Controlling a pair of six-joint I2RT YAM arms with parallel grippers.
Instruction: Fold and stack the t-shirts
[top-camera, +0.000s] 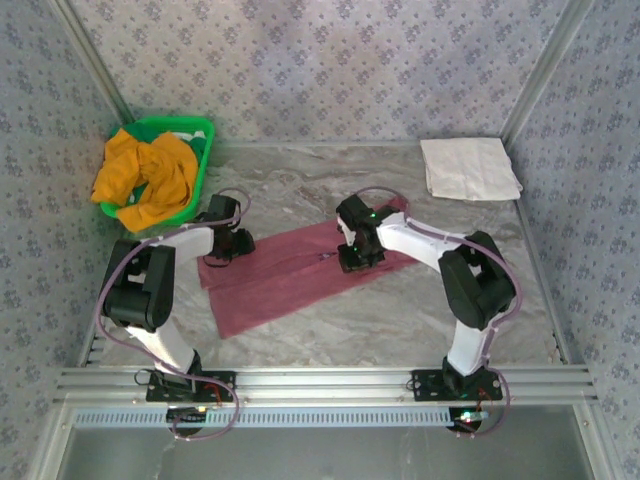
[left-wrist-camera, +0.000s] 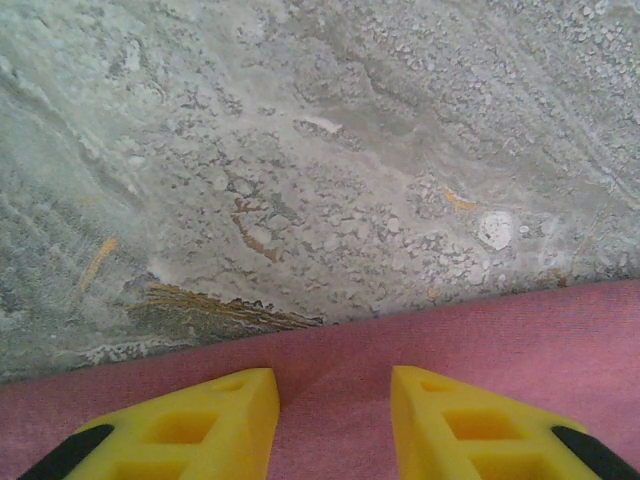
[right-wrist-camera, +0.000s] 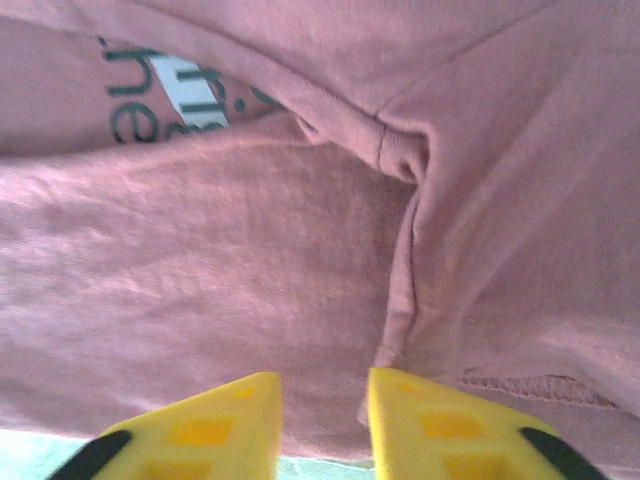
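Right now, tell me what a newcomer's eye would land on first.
The maroon t-shirt lying across the middle of the table, with the left tool at its left edge and the right tool over its right part. Then the mustard-orange t-shirt heaped in the green basket, far left corner.

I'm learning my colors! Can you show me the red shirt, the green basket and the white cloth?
red shirt (top-camera: 290, 283), top view, the flat middle of the shirt.
green basket (top-camera: 185, 122), top view, its far rim.
white cloth (top-camera: 468, 167), top view, the middle of the folded cloth.
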